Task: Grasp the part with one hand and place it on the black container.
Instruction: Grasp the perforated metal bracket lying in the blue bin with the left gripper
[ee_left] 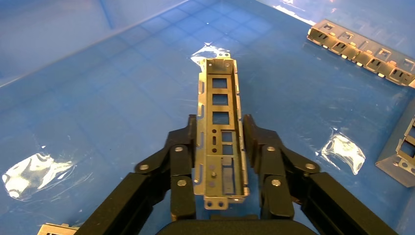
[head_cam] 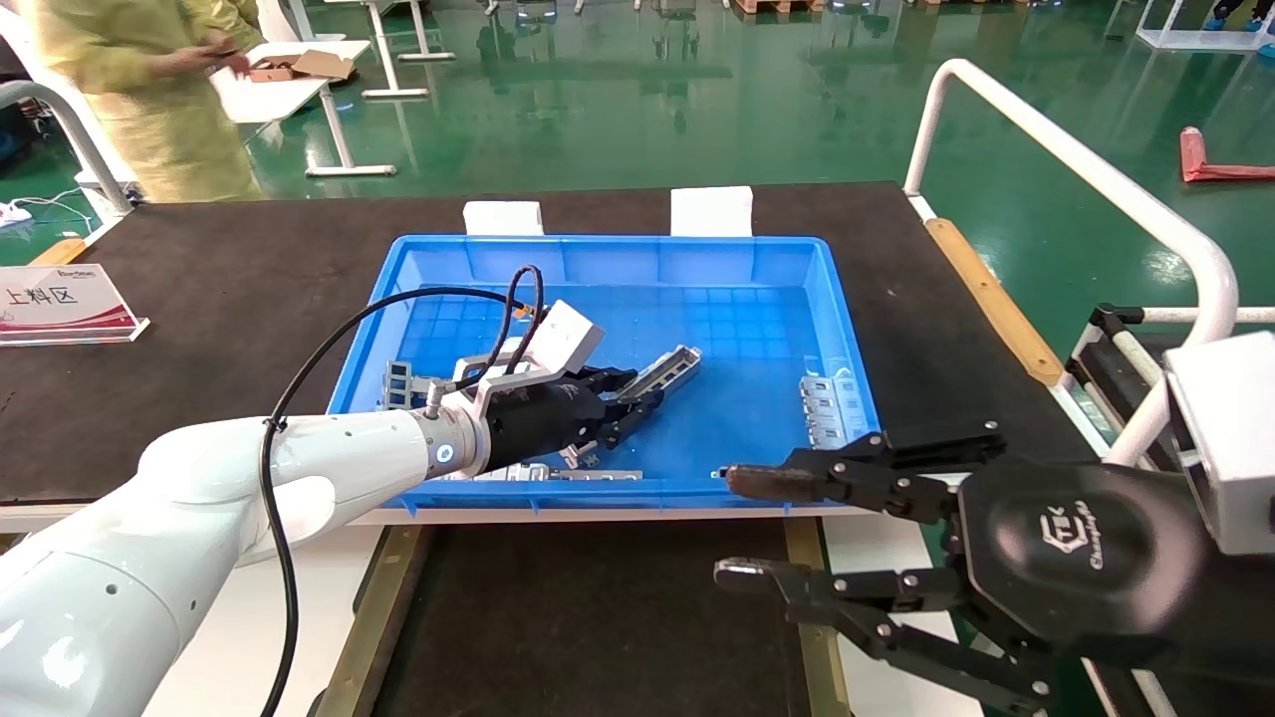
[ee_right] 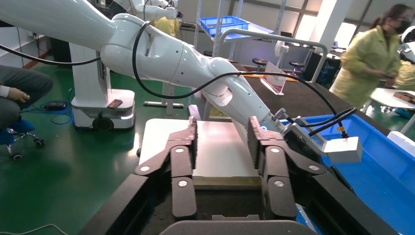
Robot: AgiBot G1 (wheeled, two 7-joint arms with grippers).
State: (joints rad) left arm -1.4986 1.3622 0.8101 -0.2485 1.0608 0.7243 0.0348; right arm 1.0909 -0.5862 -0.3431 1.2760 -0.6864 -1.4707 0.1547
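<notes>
The part (head_cam: 669, 367) is a slim silver channel bar with rectangular cutouts, inside the blue bin (head_cam: 847, 329). My left gripper (head_cam: 637, 388) reaches into the bin and is closing on the part's near end. In the left wrist view the part (ee_left: 219, 98) lies lengthwise between the fingers (ee_left: 188, 142), which are closing on its side walls. I cannot tell whether it touches the bin floor. The black container (head_cam: 598, 617) lies in front of the bin, with olive strips along its sides. My right gripper (head_cam: 737, 526) hangs open and empty over the container's right edge.
More metal pieces lie in the bin: plates at the right (head_cam: 827, 408), a ladder-like strip at the left (head_cam: 398, 383), and a strip by the front wall (head_cam: 558, 473). A sign (head_cam: 60, 304) stands on the table's left. A white rail (head_cam: 1076, 159) runs along the right.
</notes>
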